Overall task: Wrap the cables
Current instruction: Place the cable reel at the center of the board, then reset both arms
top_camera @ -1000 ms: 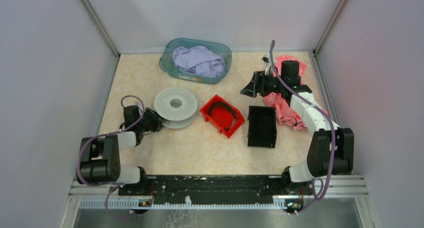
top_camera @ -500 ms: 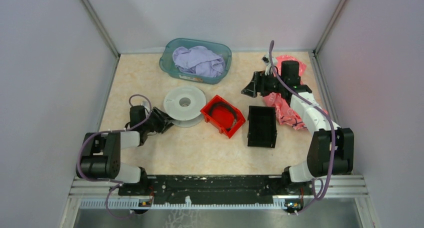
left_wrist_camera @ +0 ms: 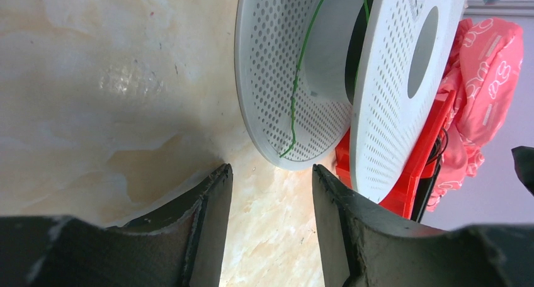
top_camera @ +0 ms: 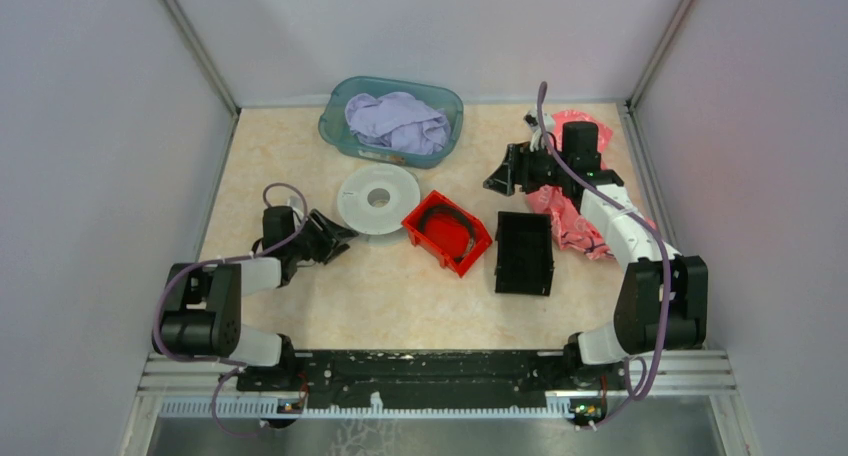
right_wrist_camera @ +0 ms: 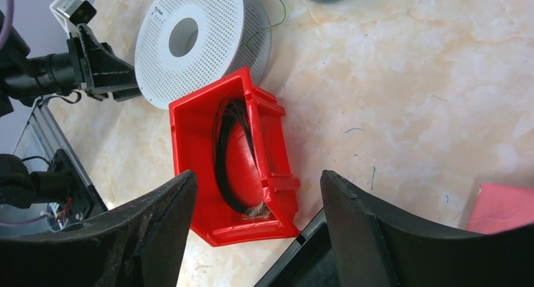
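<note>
Though thread-fine, green cable (left_wrist_camera: 296,82) against white perforated spool (left_wrist_camera: 390,98).

table (top_camera: 400,296): smooth beige marble-look top with a faint sheen
spool (right_wrist_camera: 217,35): white matt plastic, both flanges perforated all over with fine holes
cables (left_wrist_camera: 295,92): thread-thin green wire, smooth coating
red bin (right_wrist_camera: 189,142): glossy moulded plastic
black bin (top_camera: 523,253): matt plastic
tub (top_camera: 333,134): translucent teal plastic, slightly shiny
lilac cloth (top_camera: 395,119): soft, crumpled fabric
pink cloth (left_wrist_camera: 485,67): wrinkled fabric with a white print
left gripper (left_wrist_camera: 271,199): fingers (left_wrist_camera: 211,224) of black matt plastic, grainy and rough
</note>
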